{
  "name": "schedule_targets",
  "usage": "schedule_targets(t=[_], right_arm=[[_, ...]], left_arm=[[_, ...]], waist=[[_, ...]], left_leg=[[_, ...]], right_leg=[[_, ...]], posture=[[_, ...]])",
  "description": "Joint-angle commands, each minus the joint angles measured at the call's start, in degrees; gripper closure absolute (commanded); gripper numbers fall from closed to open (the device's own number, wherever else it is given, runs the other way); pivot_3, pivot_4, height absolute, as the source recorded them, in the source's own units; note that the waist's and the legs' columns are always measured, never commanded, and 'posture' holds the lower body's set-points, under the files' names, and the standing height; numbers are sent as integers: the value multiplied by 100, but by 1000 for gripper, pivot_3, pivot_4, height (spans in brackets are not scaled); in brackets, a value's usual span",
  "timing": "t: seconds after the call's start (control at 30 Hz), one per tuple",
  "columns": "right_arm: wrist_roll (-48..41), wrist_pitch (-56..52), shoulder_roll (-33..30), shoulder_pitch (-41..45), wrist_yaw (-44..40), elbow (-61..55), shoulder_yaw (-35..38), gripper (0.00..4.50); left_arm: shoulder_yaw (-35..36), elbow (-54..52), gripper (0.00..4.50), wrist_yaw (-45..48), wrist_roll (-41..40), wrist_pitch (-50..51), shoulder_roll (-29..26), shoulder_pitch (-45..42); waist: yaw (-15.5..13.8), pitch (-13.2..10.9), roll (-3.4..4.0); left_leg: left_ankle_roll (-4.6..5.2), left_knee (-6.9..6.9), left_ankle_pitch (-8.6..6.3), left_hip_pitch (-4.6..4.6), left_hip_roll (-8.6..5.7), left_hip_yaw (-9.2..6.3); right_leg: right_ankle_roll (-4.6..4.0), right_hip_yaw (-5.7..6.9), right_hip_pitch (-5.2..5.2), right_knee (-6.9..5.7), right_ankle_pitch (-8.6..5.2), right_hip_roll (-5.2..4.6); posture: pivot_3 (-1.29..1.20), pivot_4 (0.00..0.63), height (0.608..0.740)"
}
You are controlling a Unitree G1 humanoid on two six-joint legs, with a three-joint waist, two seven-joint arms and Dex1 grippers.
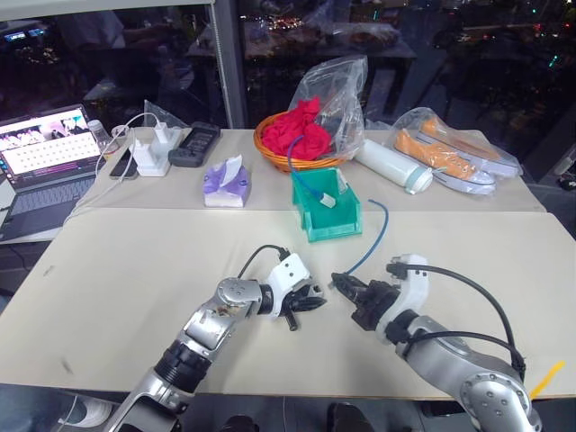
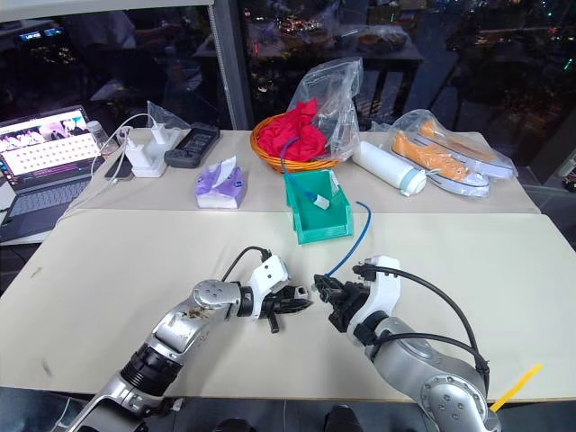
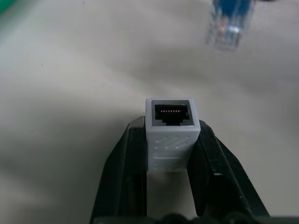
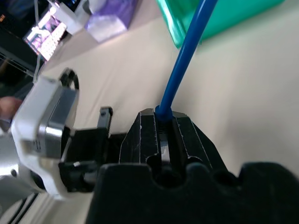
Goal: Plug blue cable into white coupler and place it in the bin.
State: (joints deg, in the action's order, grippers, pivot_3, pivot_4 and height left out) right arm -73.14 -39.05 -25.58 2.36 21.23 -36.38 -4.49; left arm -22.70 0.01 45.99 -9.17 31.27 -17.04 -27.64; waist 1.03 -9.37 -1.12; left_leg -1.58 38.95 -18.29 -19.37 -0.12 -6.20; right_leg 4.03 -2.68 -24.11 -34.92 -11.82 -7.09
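Pinching white coupler (image 3: 170,132) in left jaws, right jaws clamped on blue cable (image 4: 183,56), small gap between, bin (image 1: 326,212) beyond.

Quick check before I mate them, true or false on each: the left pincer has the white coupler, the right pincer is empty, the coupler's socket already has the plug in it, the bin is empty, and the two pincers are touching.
1. The left pincer holds the white coupler. True.
2. The right pincer is empty. False: it is shut on the blue cable.
3. The coupler's socket already holds the plug. False: the socket is open and empty; a plug hangs ahead of it.
4. The bin is empty. False: a blue cable end with a plug lies in it.
5. The pincers touch. False: a small gap separates them.
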Motion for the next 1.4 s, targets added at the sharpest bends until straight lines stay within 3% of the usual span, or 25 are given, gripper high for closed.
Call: schedule_targets(t=[0.03,0.3,1.4], right_arm=[[13,-18,183,90,-156,-48,45,4500],[77,-103,389,100,-368,208,136,4500],[246,-352,951,12,-748,444,547,4500]], left_arm=[[-143,72,3819,13,47,134,168,-141],[49,27,3819,-48,-121,460,411,-183],[30,-386,3819,-56,-39,585,276,-48]], waist=[[-15,0,0],[-18,0,0],[-5,0,0]], left_leg=[[0,0,0,-1,0,0],[0,1,0,0,0,0],[0,0,0,-1,0,0]], right_leg=[[0,0,0,0,0,0],[1,0,1,0,0,0],[1,0,-4,-2,0,0]], posture=[[0,150,740],[0,150,740],[0,150,740]])
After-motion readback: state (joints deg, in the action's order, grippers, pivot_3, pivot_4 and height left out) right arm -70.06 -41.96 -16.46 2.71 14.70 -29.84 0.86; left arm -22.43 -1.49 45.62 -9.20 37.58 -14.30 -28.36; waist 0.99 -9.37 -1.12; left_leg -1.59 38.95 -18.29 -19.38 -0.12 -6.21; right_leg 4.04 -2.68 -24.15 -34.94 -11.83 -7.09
